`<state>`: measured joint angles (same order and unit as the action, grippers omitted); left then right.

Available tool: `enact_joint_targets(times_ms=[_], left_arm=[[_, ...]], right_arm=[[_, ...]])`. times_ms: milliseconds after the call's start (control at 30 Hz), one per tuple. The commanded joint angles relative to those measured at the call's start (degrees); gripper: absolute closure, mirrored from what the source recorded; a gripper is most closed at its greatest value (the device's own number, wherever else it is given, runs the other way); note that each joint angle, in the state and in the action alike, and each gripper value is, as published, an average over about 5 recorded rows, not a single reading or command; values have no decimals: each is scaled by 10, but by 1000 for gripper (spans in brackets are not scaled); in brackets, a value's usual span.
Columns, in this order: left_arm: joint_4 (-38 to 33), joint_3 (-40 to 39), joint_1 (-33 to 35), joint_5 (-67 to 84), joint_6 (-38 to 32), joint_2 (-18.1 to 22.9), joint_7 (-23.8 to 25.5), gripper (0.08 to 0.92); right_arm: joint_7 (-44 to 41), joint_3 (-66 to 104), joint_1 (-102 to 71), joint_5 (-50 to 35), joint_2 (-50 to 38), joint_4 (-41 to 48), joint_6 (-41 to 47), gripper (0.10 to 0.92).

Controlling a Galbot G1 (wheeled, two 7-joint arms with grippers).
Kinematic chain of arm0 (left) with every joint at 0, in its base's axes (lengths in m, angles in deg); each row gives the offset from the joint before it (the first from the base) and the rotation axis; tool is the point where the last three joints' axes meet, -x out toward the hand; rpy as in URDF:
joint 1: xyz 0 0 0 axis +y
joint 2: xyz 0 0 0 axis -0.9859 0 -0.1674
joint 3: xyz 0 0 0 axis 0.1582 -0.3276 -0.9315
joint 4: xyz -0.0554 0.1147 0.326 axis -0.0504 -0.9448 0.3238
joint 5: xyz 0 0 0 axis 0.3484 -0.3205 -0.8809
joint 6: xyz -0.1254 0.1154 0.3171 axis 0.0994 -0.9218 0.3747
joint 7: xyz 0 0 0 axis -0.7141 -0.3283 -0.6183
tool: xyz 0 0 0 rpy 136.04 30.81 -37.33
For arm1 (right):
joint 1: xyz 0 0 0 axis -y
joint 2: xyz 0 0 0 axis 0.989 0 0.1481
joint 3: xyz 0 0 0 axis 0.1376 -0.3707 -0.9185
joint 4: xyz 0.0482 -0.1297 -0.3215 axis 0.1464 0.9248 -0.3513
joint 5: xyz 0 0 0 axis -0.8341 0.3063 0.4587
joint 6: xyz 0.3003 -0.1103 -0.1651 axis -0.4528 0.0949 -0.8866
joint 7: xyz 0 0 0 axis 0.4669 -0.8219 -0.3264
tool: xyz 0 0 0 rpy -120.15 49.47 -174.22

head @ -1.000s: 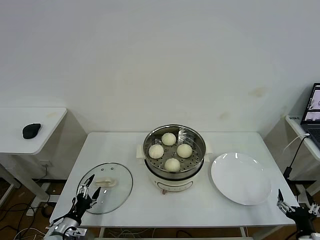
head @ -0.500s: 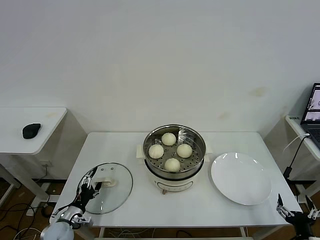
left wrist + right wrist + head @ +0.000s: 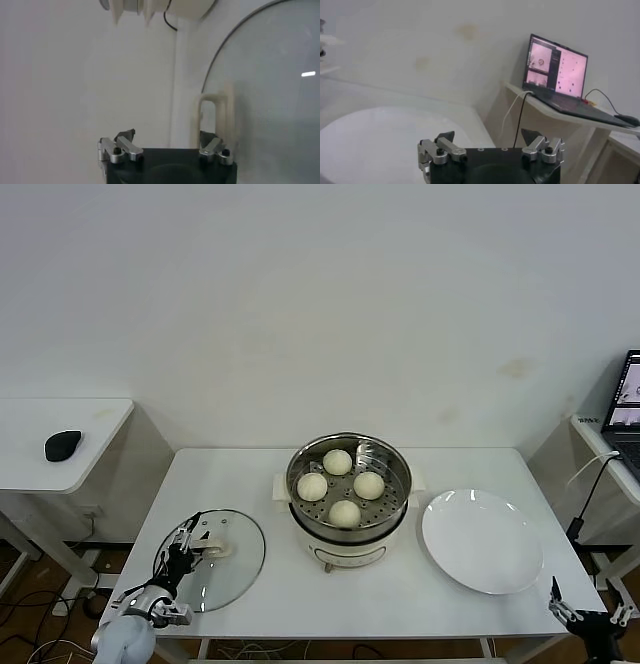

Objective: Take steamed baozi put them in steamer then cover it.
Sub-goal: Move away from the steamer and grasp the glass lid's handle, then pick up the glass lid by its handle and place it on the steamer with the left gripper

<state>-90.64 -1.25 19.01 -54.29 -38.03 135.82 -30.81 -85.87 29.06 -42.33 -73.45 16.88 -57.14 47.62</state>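
Several pale baozi (image 3: 345, 512) sit inside the steel steamer (image 3: 392, 492) at the table's middle. The glass cover (image 3: 228, 576) lies flat on the table to its left, cream handle (image 3: 214, 548) up. My left gripper (image 3: 184, 545) hovers over the cover, right at the handle. In the left wrist view the left gripper (image 3: 167, 136) is open, and the handle (image 3: 215, 114) stands by one fingertip, not squarely between the two. The cover's glass (image 3: 270, 100) spreads beyond. My right gripper (image 3: 585, 606) waits open off the table's front right corner, holding nothing.
A flat white plate (image 3: 483, 540) lies right of the steamer and also shows in the right wrist view as the plate (image 3: 385, 135). A laptop (image 3: 555, 67) stands on a side desk at the right. A black mouse (image 3: 62, 445) rests on the left side table.
My left gripper has moved forward over the cover to its handle. The right gripper has sunk a little lower at the front right.
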Motion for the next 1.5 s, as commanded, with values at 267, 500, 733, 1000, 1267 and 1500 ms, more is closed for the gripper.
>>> enact_joint_targets(times_ms=[267, 500, 733, 1000, 1267, 1500], left_arm=[[22, -5, -8, 1, -1, 4, -9, 563], [13, 4, 0, 6, -12, 6, -39, 762], [-67, 36, 35, 25, -2, -11, -37, 845], [-216, 105, 86, 94, 37, -86, 40, 845], [-334, 113, 91, 156, 122, -147, 127, 845], [-389, -28, 15, 169, 214, -164, 156, 845]], right_arm=[[0, -7, -1, 9, 4, 1, -4, 203], [0, -11, -2, 12, 5, -4, -5, 203], [-2, -22, -8, 13, 5, -16, -3, 203], [-6, -39, -19, 13, -1, -34, 0, 203], [-8, -57, -24, 27, 2, -35, -5, 203], [-9, -74, -25, 48, 9, -39, -13, 203]])
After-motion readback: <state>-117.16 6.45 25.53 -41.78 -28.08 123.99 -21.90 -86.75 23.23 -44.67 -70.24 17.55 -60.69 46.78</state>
